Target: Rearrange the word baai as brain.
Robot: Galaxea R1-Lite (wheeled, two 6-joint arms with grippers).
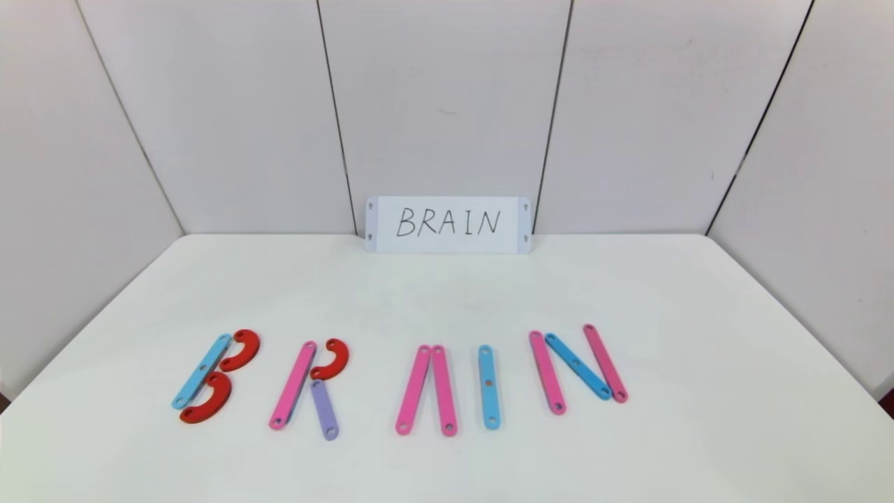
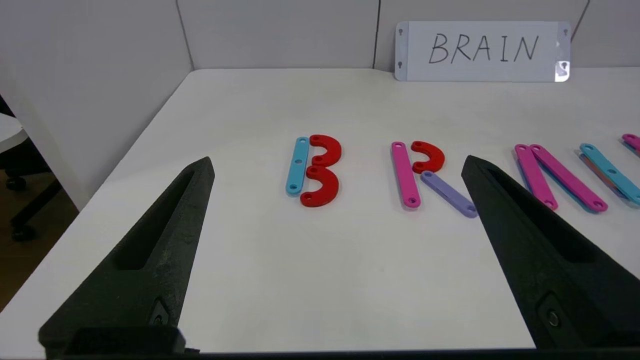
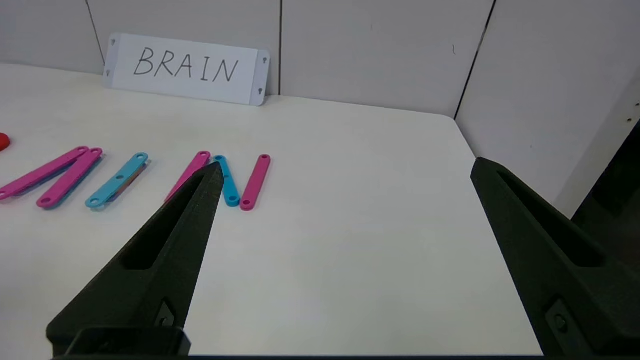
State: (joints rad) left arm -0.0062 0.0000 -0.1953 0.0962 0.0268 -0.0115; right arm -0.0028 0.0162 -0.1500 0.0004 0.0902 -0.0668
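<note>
Honestly, the word looks pretty much spelled already. From the head camera I've got B (image 1: 213, 377), R (image 1: 311, 384), A (image 1: 427, 390), I (image 1: 489, 386) and N (image 1: 577, 369) in a row along the near half of the table (image 1: 698, 433), well clear of both side edges, with the card (image 1: 448, 224) propped at the far edge.

Both arms are pulled back off the near edge. The left gripper (image 2: 337, 165) hangs with its jaws wide apart and nothing between them, sitting towards the near left corner and looking at the B and R. The right gripper (image 3: 345, 167) is the same deal, jaws spread and empty, towards the near right corner with the N just past one fingertip.

So my read is the step in hand is a final check and tidy, not another big move. If I touch anything, it'd be the A: its two pink strips meet at the top but I can't see a crossbar, though there might be a blue piece hiding under them. The R's purple leg sits close under its red curve, fine by me.

These pieces are flat and thin, so I'd come down gently with jaws narrowed first, and nudge rather than pinch, since a neighbour could easily get knocked.
</note>
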